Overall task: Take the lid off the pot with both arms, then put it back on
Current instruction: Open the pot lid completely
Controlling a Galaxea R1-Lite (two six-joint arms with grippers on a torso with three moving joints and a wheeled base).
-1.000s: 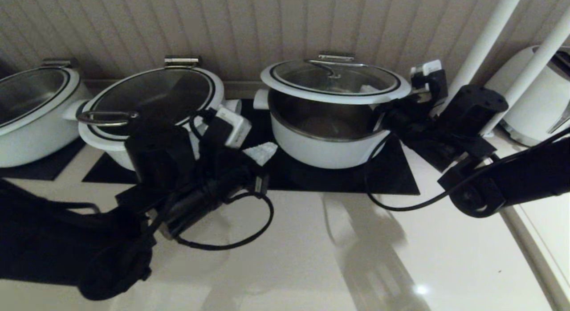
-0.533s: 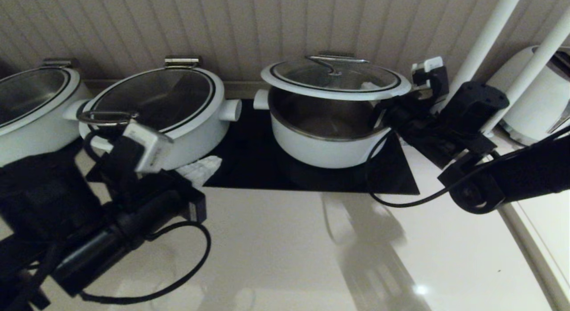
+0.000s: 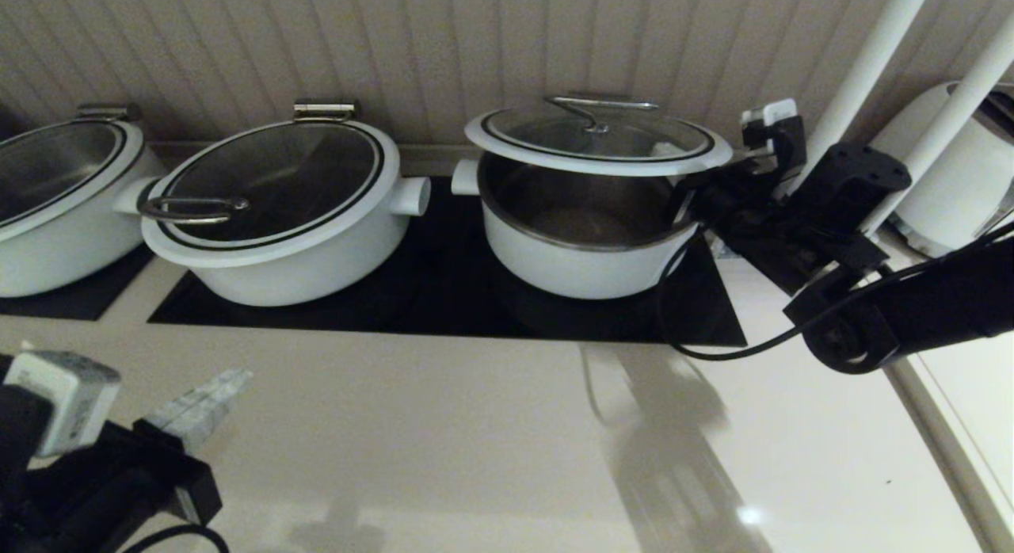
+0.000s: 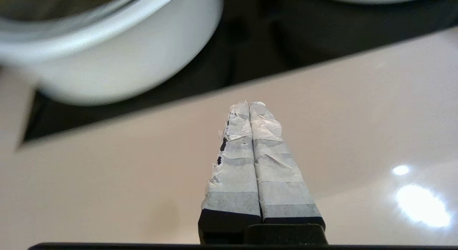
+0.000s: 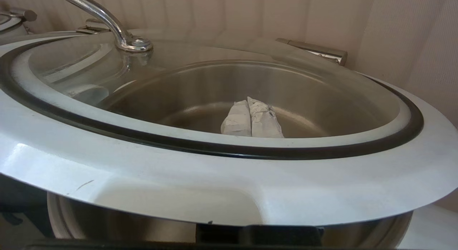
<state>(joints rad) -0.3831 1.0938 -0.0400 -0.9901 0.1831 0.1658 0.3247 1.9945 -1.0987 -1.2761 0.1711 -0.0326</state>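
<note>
The pot stands on the black cooktop, right of centre. Its glass lid is tilted up at the front and right, still low at the rear hinge, with the steel bar handle on top. My right gripper reaches in from the right under the lid's rim. Its taped fingers are shut together beneath the glass, and the lid rests on them over the steel liner. My left gripper hangs shut and empty over the counter at the near left, its tips pointing toward the cooktop.
A wider white pot with a loop-handled lid sits left of the task pot, seen close up as a white pot. Another pot is at the far left. A white appliance and two white poles stand at the right.
My left arm has drawn back from between the two pots to the near left corner of the counter. The right gripper has raised the lid's front slightly.
</note>
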